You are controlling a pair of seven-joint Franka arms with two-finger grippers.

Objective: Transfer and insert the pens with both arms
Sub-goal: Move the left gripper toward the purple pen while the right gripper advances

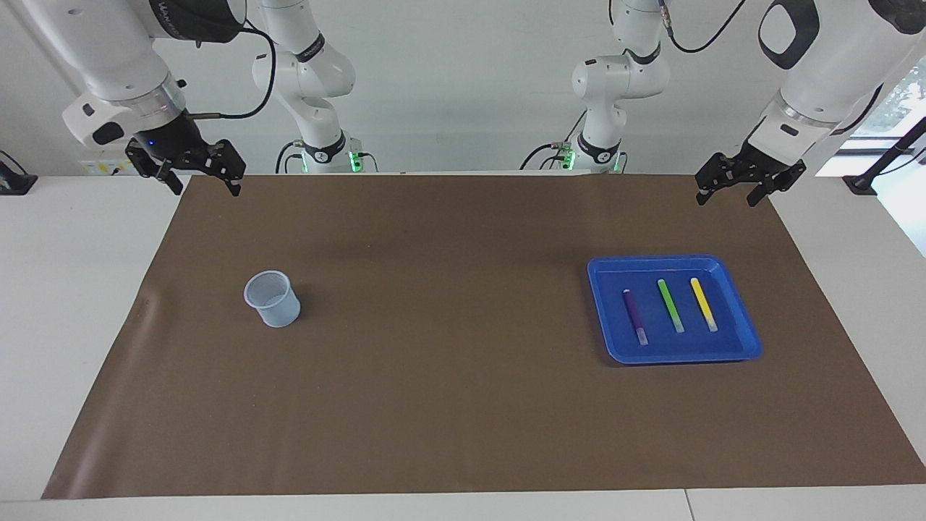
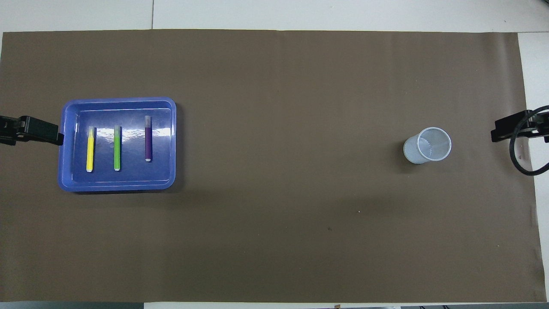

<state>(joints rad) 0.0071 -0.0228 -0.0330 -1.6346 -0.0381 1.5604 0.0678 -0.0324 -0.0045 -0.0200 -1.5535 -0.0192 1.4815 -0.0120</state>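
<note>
Three pens lie side by side in a blue tray (image 1: 680,356) toward the left arm's end of the table: purple (image 1: 634,316), green (image 1: 670,305) and yellow (image 1: 702,304). The overhead view shows them too: purple (image 2: 148,139), green (image 2: 117,148), yellow (image 2: 90,149), pale caps pointing away from the robots. My left gripper (image 1: 727,199) hangs open and empty in the air over the mat's edge, apart from the tray. My right gripper (image 1: 206,188) hangs open and empty over the mat's edge at the right arm's end.
A pale mesh cup (image 1: 273,298) stands upright on the brown mat (image 1: 448,376) toward the right arm's end; it also shows in the overhead view (image 2: 427,145). The tray's rim shows in the overhead view (image 2: 116,184). White table borders the mat.
</note>
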